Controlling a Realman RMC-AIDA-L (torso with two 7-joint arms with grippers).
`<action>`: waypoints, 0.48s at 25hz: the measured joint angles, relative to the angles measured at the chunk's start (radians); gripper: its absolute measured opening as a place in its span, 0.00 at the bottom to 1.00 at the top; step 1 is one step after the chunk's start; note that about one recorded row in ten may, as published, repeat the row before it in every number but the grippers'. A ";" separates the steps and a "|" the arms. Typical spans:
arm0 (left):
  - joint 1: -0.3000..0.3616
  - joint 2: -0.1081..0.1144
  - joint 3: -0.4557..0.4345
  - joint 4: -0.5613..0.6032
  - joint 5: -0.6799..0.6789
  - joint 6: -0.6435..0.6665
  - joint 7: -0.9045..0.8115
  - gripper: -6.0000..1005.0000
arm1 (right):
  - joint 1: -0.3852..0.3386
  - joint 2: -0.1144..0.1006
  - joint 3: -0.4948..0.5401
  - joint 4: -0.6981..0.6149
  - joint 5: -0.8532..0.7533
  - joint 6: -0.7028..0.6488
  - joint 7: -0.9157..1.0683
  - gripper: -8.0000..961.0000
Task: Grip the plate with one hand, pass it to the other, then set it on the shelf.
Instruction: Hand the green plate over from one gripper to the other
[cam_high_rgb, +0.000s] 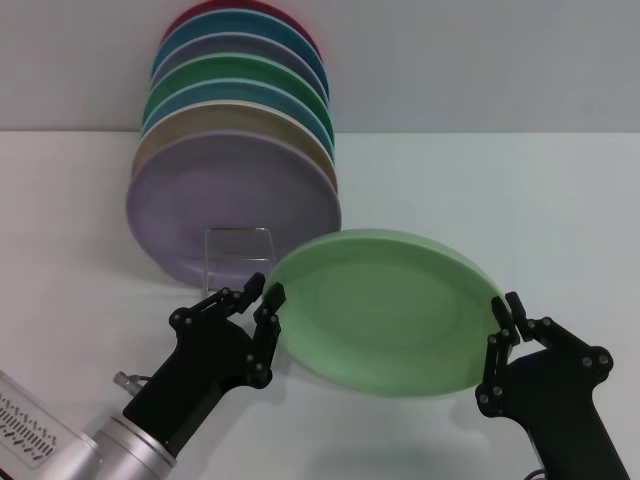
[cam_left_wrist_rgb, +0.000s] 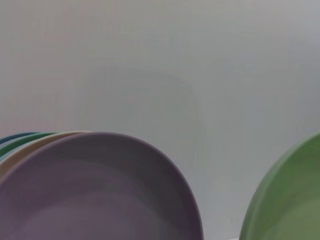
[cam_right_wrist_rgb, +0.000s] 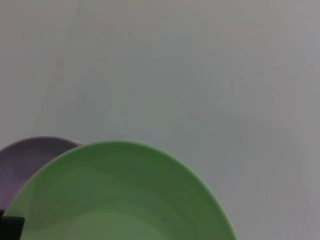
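Note:
The light green plate (cam_high_rgb: 385, 310) hangs tilted above the table between my two grippers. My left gripper (cam_high_rgb: 265, 288) has its fingertips closed on the plate's left rim. My right gripper (cam_high_rgb: 505, 303) is shut on the plate's right rim. The plate also shows in the left wrist view (cam_left_wrist_rgb: 290, 200) and in the right wrist view (cam_right_wrist_rgb: 120, 195). The shelf (cam_high_rgb: 240, 252), a small clear rack, stands just behind and to the left of the plate, in front of the lilac plate (cam_high_rgb: 225, 205).
A row of several coloured plates (cam_high_rgb: 240, 100) stands upright in front of the back wall, with the lilac one in front. The lilac plate also shows in the left wrist view (cam_left_wrist_rgb: 95, 190). White table (cam_high_rgb: 500, 200) lies to the right.

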 joint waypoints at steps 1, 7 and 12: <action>0.000 0.000 0.000 0.000 0.000 0.000 0.000 0.19 | 0.000 0.000 0.000 0.000 0.000 0.000 0.000 0.03; 0.000 0.000 -0.001 0.000 0.000 0.000 0.000 0.18 | 0.003 0.000 0.000 0.000 0.000 0.002 0.000 0.03; -0.002 0.000 -0.001 0.001 0.002 -0.007 0.004 0.18 | 0.003 0.000 0.000 0.000 0.000 0.003 0.000 0.03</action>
